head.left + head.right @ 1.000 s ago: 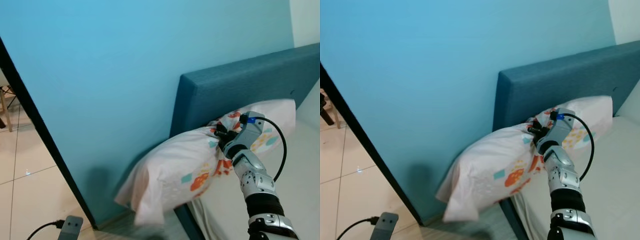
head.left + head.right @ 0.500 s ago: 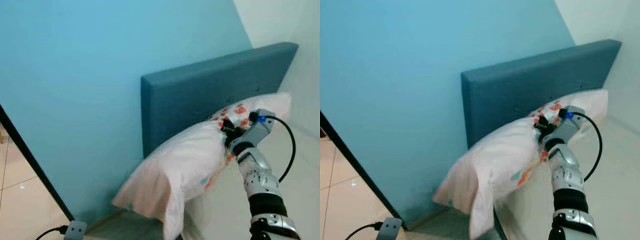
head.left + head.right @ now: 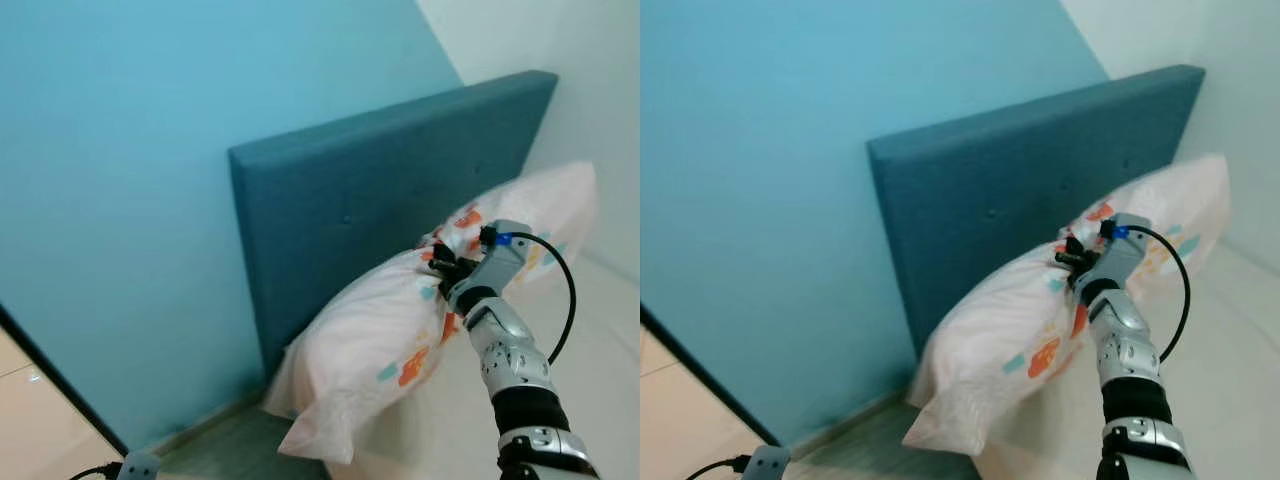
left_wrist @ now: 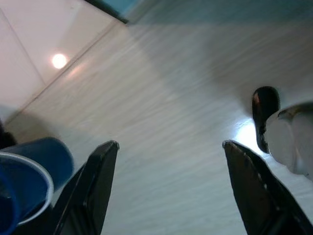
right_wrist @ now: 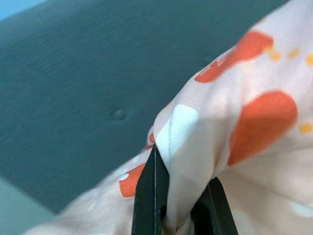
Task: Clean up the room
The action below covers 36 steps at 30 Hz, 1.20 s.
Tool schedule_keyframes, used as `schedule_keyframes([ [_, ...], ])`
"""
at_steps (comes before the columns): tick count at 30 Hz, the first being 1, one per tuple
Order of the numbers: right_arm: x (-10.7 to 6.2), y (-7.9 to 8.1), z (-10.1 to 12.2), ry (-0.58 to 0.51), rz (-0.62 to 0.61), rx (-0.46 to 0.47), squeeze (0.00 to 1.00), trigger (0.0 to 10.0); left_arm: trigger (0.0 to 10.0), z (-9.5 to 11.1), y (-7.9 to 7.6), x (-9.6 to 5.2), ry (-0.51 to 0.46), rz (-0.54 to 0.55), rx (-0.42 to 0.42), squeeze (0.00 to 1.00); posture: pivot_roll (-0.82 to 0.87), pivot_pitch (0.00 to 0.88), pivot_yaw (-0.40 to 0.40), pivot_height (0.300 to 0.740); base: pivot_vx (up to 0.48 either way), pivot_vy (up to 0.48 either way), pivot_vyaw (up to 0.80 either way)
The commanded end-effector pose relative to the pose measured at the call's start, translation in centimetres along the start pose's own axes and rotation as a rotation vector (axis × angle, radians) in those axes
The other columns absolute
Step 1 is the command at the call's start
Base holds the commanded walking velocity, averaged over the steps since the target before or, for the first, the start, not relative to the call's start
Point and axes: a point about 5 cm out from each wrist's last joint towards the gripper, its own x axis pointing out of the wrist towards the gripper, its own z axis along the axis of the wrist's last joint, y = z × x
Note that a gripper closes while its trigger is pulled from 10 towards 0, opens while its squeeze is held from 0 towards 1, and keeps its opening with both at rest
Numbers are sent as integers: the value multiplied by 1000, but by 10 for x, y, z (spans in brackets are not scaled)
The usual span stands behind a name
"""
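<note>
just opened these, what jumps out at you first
The long patterned pillow, pinched in its middle by the right claw, is held up in front of the teal headboard with its near end hanging past the mattress corner. Behind it rises a bright blue wall.

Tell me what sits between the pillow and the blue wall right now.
The teal padded headboard stands between them, with the pillow held in the air in front of it. Both eye views show this. The right gripper is shut on a fold of the pillow.
</note>
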Motion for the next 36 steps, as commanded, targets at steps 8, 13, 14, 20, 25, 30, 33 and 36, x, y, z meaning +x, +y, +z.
schedule_keyframes([
  [8,24,31,26,-92,132,124,0,10000,10000,-13,2,-2,19,4,33,0,50,14,-44,740,0,0,0],
  [13,31,38,23,-51,170,116,0,10000,10000,-24,10,-4,35,18,32,0,77,43,-54,740,0,0,0],
  [14,31,38,23,-51,170,116,0,10000,10000,-24,10,-4,35,18,32,0,77,43,-54,740,0,0,0],
  [20,38,43,28,-50,179,109,0,10000,10000,-31,15,-6,36,29,41,0,94,90,-46,740,0,0,0],
  [25,45,29,53,-105,108,163,0,10000,10000,-33,19,-7,11,27,74,0,126,149,-44,740,0,0,0],
  [30,48,25,79,-173,98,175,0,10000,10000,-33,26,-8,-18,34,85,0,156,207,-37,740,0,0,0],
  [33,50,24,99,-215,91,159,0,10000,10000,-33,30,-9,-36,39,99,0,189,249,-23,740,0,0,0],
  [36,51,24,147,-332,77,147,0,10000,10000,-36,45,-13,-78,54,128,0,245,301,-12,740,0,0,0],
])
